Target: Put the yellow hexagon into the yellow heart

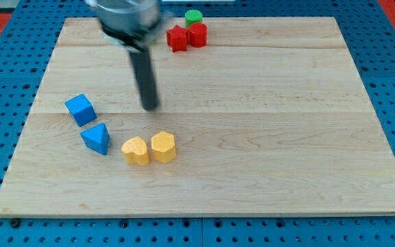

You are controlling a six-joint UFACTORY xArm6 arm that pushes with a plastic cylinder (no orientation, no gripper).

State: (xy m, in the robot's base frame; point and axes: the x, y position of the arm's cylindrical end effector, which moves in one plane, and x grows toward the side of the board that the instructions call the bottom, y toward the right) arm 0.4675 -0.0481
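Note:
The yellow hexagon (pixel 163 147) sits on the wooden board, below the middle and toward the view's left. The yellow heart (pixel 136 151) lies right beside it on its left, the two touching or nearly so. My tip (pixel 150 107) moves over the board above both yellow blocks, a short gap away from them, slightly left of the hexagon's centre. The dark rod rises from it toward the view's top.
A blue cube (pixel 80 110) and a blue triangular block (pixel 97 138) lie left of the yellow blocks. Two red blocks (pixel 187 36) and a green cylinder (pixel 194 17) cluster at the top edge. The board (pixel 286 137) sits on a blue pegboard.

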